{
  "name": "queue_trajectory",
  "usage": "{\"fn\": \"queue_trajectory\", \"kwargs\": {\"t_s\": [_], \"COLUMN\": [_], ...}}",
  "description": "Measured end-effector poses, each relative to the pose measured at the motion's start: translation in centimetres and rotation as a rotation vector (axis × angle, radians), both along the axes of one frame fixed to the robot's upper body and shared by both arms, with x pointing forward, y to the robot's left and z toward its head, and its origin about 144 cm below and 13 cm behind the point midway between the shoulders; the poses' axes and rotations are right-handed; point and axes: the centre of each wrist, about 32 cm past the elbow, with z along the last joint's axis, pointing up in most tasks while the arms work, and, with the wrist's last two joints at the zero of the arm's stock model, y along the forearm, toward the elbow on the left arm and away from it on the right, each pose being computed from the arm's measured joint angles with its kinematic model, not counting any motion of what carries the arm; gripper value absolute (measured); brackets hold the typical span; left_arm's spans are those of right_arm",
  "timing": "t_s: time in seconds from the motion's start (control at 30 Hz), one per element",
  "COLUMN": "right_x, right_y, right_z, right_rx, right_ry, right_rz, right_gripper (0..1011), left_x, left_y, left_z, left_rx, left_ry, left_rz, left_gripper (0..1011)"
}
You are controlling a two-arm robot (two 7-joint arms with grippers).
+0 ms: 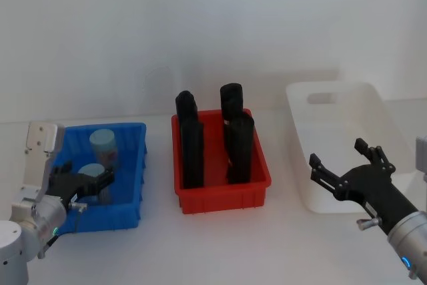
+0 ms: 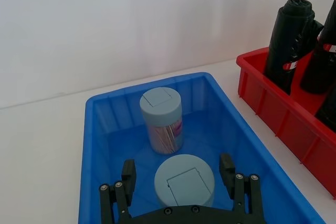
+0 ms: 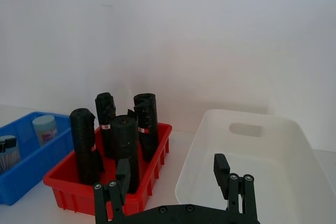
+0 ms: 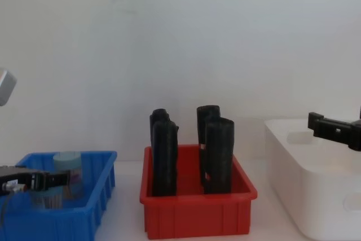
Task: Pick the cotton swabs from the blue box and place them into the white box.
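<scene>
The step in hand is the first pick. The left gripper (image 2: 178, 171) is down inside the blue box (image 2: 157, 83), at the table's left end. Its fingers are apart and flank the nearer jar of cotton swabs (image 2: 184, 181), with a sliver of gap on each side, so nothing is gripped yet. That jar stands around the middle of the box floor. The second jar (image 2: 161, 113) stands upright close to the back wall.

The next move, as I judge it, calls for squeezing onto the jar's round lid. Then comes a straight lift over the lipped rim and a carry across the red bin (image 1: 220, 198) to the white box (image 1: 297, 108) at the table's right end.

The jars are clear, smooth cylinders with pale blue-grey lids, packed with thin tan sticks (slick and round, so a centred grip matters). The bins are rigid moulded plastic, and the red one holds four black rolls (image 1: 191, 145) standing on end. The right gripper (image 1: 337, 153) hovers at the white box's front edge, spread and empty.
</scene>
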Motion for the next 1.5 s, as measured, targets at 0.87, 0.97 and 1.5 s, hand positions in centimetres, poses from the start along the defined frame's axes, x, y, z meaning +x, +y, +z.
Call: {"fn": "queue_trajectory", "kwargs": {"t_s": [0.87,0.97,1.5], "right_x": [0.0,0.0,0.0], "right_y": [0.0,0.0,0.0], "right_z": [0.0,0.0,0.0], "right_rx": [0.0,0.0,0.0], "right_ry": [0.0,0.0,0.0], "right_rz": [0.0,0.0,0.0], "right_gripper": [1001,1001,1002], "left_x": [0.3,0.2,0.0], "left_y": [0.5,0.5,-0.2], "left_z": [-0.2,0.4,5.8], "left_rx": [-0.052,-0.045,0.02], "left_ry": [-0.01,-0.027,-0.11], "left_rz": [-0.033,-0.044,-0.179], "left_gripper": [670,669,670]}}
